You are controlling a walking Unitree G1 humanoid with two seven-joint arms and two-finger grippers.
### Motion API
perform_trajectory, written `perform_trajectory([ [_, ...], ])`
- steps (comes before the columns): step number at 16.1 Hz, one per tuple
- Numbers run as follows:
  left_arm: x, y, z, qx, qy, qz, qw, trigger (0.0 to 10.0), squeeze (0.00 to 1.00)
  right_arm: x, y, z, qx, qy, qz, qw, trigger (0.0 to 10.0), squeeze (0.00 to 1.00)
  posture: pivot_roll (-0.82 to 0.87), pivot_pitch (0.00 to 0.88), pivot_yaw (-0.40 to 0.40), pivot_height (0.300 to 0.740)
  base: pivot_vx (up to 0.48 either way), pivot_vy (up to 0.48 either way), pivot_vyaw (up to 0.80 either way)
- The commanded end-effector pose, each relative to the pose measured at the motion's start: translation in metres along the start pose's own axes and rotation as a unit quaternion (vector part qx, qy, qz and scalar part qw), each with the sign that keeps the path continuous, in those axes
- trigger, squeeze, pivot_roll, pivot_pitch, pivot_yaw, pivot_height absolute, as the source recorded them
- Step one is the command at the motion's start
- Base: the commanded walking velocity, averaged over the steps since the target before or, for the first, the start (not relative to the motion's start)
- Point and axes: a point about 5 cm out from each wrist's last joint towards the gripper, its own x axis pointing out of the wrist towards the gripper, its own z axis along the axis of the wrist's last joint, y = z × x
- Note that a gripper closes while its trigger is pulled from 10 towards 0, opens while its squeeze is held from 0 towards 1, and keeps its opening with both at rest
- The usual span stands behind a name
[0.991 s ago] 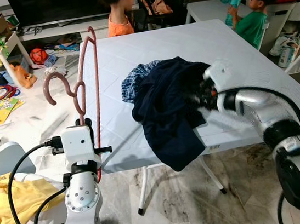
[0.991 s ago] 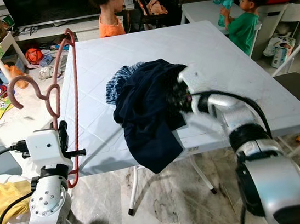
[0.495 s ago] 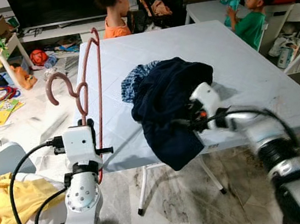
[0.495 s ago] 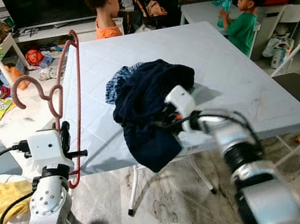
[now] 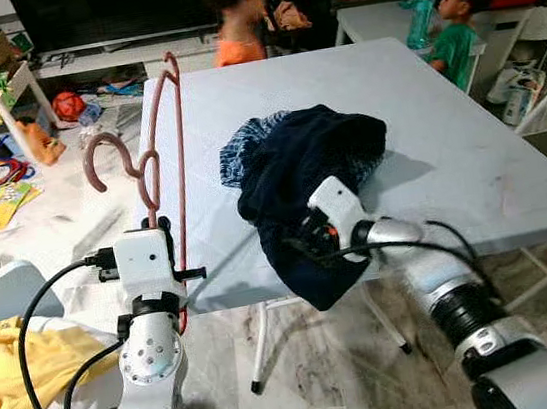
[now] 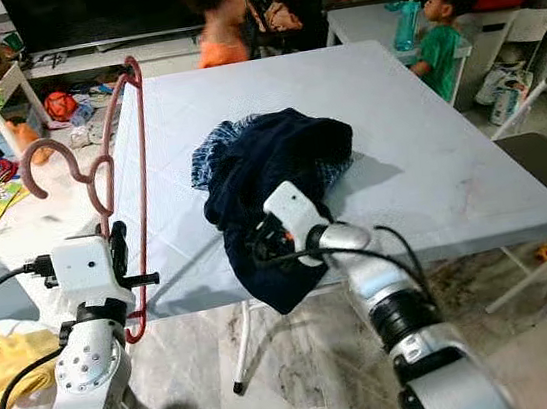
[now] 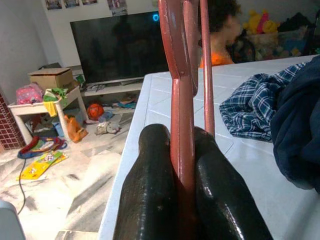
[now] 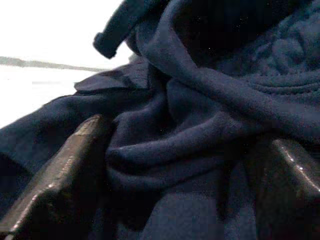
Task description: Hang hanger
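Standing upright, the dusty-pink hanger point(image 5: 160, 149) sits clamped in the left hand point(image 7: 182, 185).

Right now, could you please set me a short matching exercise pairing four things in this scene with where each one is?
Things:
1. pink hanger
2. navy garment
3. plaid cloth
4. yellow cloth

Places:
A. lying beside the left arm, off the table
B. draped over the table's near edge
C. clamped upright in the left gripper
D. partly under the navy garment

Pairs: 1-C, 2-B, 3-D, 4-A
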Motion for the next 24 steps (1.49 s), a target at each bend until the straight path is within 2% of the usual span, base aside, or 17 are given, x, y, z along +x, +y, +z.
perform_trajectory([
  [1,0.001,0.000,0.002,0.000,-0.004,0.001,1.000,10.0,0.00,0.000,-0.007,0.001,0.009,0.002,-0.038,0.999,0.0,0.00,0.02,0.000,-0.009,0.740,0.000,0.000,0.00],
  [3,0.002,-0.001,0.001,-0.001,-0.004,0.003,1.000,10.0,0.00,0.002,-0.028,0.006,0.073,-0.008,-0.134,0.988,0.0,0.00,0.02,0.000,-0.013,0.740,0.000,0.000,0.00],
  [8,0.002,0.000,0.001,-0.001,-0.004,0.006,1.000,10.0,0.00,0.007,-0.044,0.023,0.139,-0.025,-0.208,0.968,0.0,0.00,0.02,0.000,-0.020,0.740,0.000,0.000,0.00],
  [10,0.002,0.000,0.001,-0.002,-0.003,0.008,1.000,10.0,0.00,0.008,-0.049,0.035,0.151,-0.040,-0.228,0.961,0.0,0.00,0.02,0.000,-0.022,0.740,0.000,0.000,0.00],
  [12,0.003,-0.001,0.001,-0.002,-0.004,0.009,1.000,10.0,0.00,0.007,-0.058,0.051,0.163,-0.065,-0.265,0.948,0.0,0.00,0.02,0.000,-0.026,0.740,0.000,0.000,0.00],
  [13,0.003,-0.001,0.001,-0.002,-0.005,0.012,1.000,10.0,0.00,0.003,-0.068,0.067,0.168,-0.098,-0.299,0.934,0.0,0.00,0.03,0.000,-0.033,0.740,0.000,0.000,0.00],
  [16,0.002,0.003,0.002,0.000,-0.006,0.023,1.000,10.0,0.00,-0.012,-0.087,0.109,0.175,-0.193,-0.349,0.900,0.0,0.00,0.03,0.000,-0.036,0.740,0.000,0.000,0.00],
  [19,0.001,0.003,0.002,0.001,-0.007,0.025,1.000,10.0,0.00,-0.027,-0.099,0.128,0.173,-0.254,-0.384,0.871,0.0,0.00,0.03,0.000,-0.038,0.740,0.000,0.000,0.00],
  [20,0.002,0.003,0.002,0.001,-0.007,0.026,1.000,10.0,0.00,-0.033,-0.105,0.129,0.159,-0.262,-0.406,0.861,0.0,0.00,0.03,0.000,-0.033,0.740,0.000,0.000,0.00],
  [21,0.002,0.003,0.002,0.002,-0.008,0.026,1.000,10.0,0.00,-0.039,-0.110,0.129,0.124,-0.259,-0.428,0.857,0.0,0.00,0.03,0.000,-0.033,0.740,0.000,0.000,0.00],
  [22,0.003,0.003,0.002,0.002,-0.008,0.025,1.000,10.0,0.00,-0.041,-0.113,0.124,0.085,-0.234,-0.441,0.862,0.0,0.00,0.03,0.000,-0.029,0.740,0.000,0.000,0.00],
  [23,0.003,0.002,0.002,0.002,-0.009,0.024,1.000,10.0,0.00,-0.042,-0.115,0.116,0.066,-0.207,-0.452,0.865,9.3,0.00,0.03,0.000,-0.028,0.740,0.000,0.000,0.00],
  [24,0.003,0.002,0.002,0.002,-0.009,0.022,1.000,10.0,0.00,-0.042,-0.118,0.105,0.057,-0.182,-0.451,0.872,10.0,0.00,0.03,0.000,-0.028,0.740,0.000,0.000,0.00],
])
